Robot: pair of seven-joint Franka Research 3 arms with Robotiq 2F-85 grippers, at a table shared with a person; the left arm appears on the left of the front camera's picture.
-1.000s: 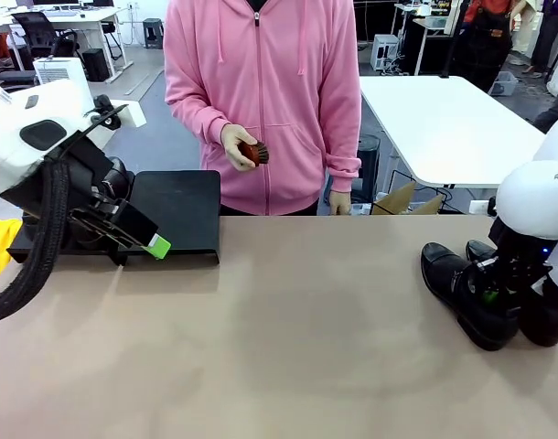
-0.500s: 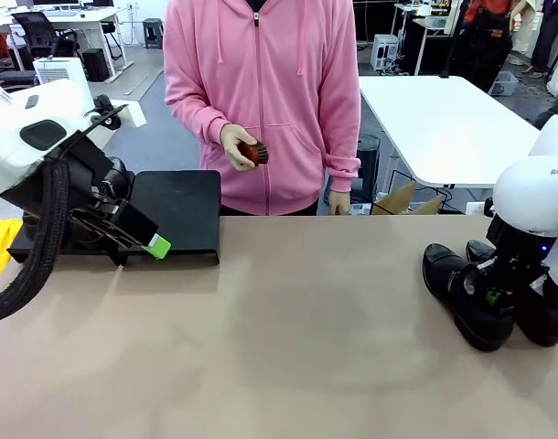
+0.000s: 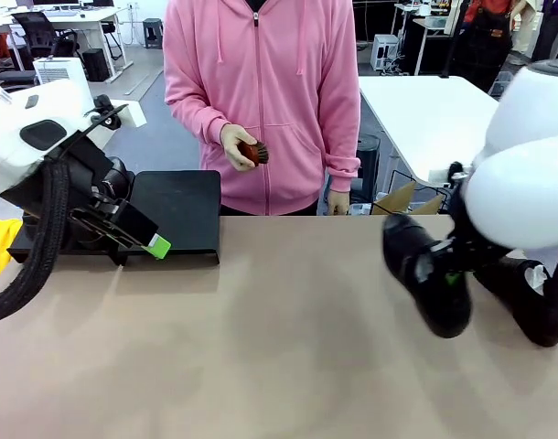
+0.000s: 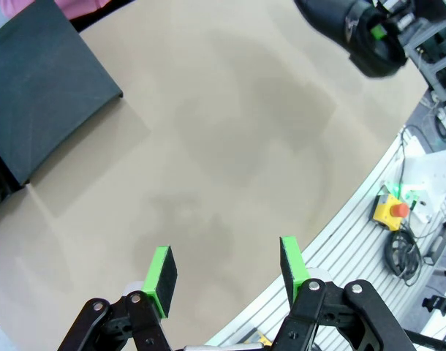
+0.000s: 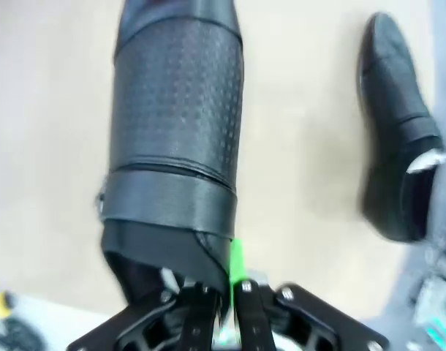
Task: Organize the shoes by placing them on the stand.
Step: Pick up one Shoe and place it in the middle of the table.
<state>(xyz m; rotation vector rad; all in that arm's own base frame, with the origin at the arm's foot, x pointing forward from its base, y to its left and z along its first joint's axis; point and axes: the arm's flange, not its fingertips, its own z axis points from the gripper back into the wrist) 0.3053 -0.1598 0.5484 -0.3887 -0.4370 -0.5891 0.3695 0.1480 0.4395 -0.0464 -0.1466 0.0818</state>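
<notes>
My right gripper point(image 3: 451, 276) is shut on the collar of a glossy black shoe point(image 3: 423, 273) and holds it above the table, toe tilted toward the left. In the right wrist view the fingers point(image 5: 235, 272) pinch the rim of this shoe point(image 5: 175, 124). A second black shoe point(image 3: 528, 309) lies on the table at the far right, also seen as the shoe point(image 5: 397, 146) with white stuffing. The matte-black stand point(image 3: 177, 212) sits at the back left. My left gripper point(image 3: 144, 234) hovers open in front of the stand point(image 4: 40, 80), its pads point(image 4: 162, 278) wide apart and empty.
A person in a pink hoodie stands at the far side and holds a small reddish-brown brush point(image 3: 253, 152) in one hand. The tan table point(image 3: 279, 347) stretches between stand and shoes. Its near edge and a yellow emergency button point(image 4: 395, 210) show in the left wrist view.
My right gripper has lifted the shoe off the table and carried it left, away from the second shoe. The left arm and the person have stayed still.
</notes>
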